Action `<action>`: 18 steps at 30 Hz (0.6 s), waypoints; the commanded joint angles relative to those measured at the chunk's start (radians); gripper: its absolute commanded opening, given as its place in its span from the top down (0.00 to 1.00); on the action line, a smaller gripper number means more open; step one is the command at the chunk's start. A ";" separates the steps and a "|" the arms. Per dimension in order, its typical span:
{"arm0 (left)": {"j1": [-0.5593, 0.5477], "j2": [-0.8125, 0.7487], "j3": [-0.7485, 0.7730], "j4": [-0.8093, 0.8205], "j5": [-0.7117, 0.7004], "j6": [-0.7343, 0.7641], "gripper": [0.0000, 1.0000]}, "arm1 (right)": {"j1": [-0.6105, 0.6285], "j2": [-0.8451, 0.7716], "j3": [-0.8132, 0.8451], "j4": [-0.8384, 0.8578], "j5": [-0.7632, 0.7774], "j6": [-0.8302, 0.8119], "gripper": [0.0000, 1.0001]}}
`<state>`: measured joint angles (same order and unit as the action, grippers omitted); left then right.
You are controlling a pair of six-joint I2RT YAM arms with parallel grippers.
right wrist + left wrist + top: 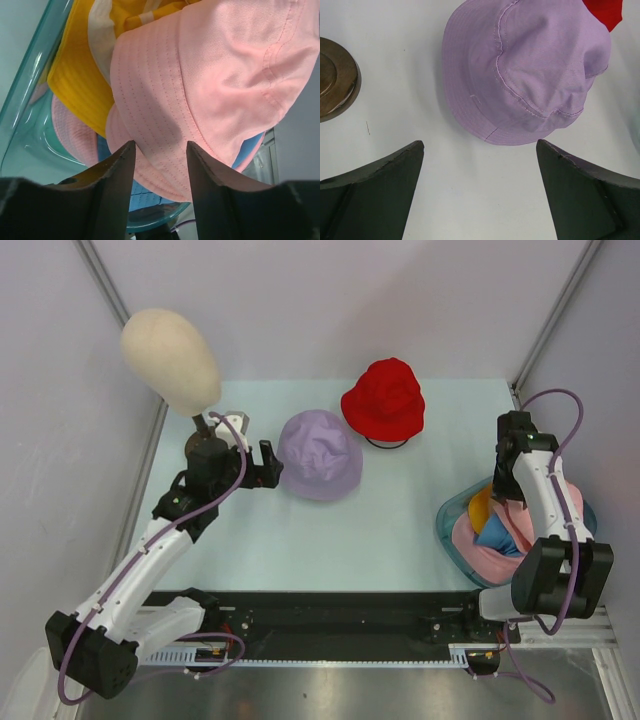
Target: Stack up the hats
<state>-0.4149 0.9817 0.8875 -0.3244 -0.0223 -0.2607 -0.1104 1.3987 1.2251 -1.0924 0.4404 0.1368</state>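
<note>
Several hats point(478, 545), heaped in teal tray point(441, 526)

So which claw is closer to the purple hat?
Left. The left claw sits open just beside the lilac hat, not touching it; the right claw is well away, over the teal tray.

I read the lilac hat point(530, 75) and the pink hat point(225, 85) as matt woven cloth with stitched seams. The teal tray point(22, 107) looks like glossy translucent plastic, and the left fingers point(375, 195) are matt black.
</note>
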 commanded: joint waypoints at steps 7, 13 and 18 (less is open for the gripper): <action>-0.004 -0.031 0.044 -0.004 -0.013 0.014 0.00 | -0.005 0.003 0.008 0.060 0.081 -0.045 0.78; -0.004 -0.035 0.051 -0.010 -0.010 0.015 0.00 | -0.009 0.028 0.007 0.085 0.115 -0.055 1.00; -0.004 -0.044 0.045 -0.010 -0.019 0.020 0.00 | 0.005 0.011 0.024 0.091 0.179 -0.060 1.00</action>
<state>-0.4149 0.9649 0.8925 -0.3477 -0.0242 -0.2577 -0.1139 1.4227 1.2251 -1.0286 0.5236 0.0940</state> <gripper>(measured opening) 0.996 0.020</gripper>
